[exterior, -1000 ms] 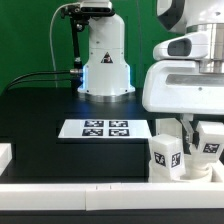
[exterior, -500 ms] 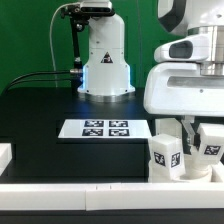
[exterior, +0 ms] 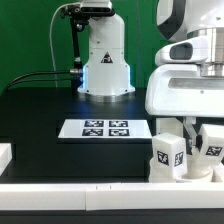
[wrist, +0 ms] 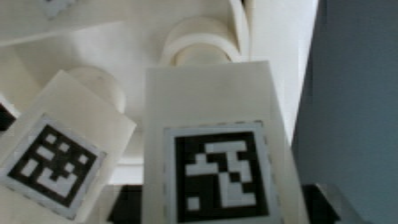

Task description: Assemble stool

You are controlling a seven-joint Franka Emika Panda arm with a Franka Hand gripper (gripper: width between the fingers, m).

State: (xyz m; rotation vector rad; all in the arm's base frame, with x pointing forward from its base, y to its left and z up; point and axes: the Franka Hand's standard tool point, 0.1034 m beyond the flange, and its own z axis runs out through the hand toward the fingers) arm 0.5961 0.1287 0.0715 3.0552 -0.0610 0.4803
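One leg point(wrist: 214, 110) clamped in tool point(wrist: 222, 205), seen in wrist view; only exterior shows marker board point(exterior: 105, 128).

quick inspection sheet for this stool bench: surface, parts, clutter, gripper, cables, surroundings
surface: black table; marker board lies flat at its centre; white border rail along the near edge
job's things: tagged leg stands below the gripper; second leg beside it, toward the exterior view's left; seat not identifiable
clutter: nothing seen
grippers: gripper low over the legs; closed on one of them
cables: black cables run along the back of the table toward the arm's base
surroundings: green backdrop
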